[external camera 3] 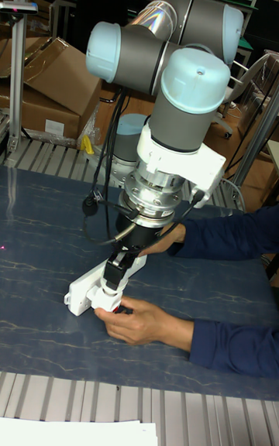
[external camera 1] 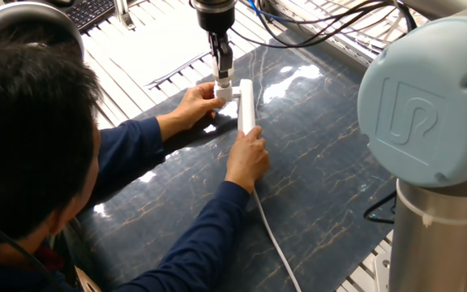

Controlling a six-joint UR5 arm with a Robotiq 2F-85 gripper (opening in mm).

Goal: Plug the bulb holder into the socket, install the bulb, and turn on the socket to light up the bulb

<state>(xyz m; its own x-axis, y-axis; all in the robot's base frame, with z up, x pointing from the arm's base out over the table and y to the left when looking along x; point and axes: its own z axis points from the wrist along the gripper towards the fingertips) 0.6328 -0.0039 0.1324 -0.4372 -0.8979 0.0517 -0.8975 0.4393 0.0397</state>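
Note:
The socket (external camera 1: 246, 105) is a long white strip on the dark mat, held at both ends by a person's hands. Its white cord (external camera 1: 272, 235) runs toward the front edge. My gripper (external camera 1: 223, 79) comes straight down at the strip's far end and is shut on a small white block that looks like the bulb holder (external camera 1: 223, 92), pressed against the strip. In the tall fixed view the gripper (external camera 3: 108, 285) stands over the socket (external camera 3: 80, 291), with a red spot, perhaps the switch (external camera 3: 116, 308), beside the person's hand. No bulb is in view.
A person (external camera 1: 31, 154) leans in from the left, with the left hand (external camera 1: 193, 104) next to my fingers and the right hand (external camera 1: 248, 158) on the strip's near end. The robot's pale blue shoulder (external camera 1: 428, 97) fills the right side. Cables (external camera 1: 323, 24) hang behind.

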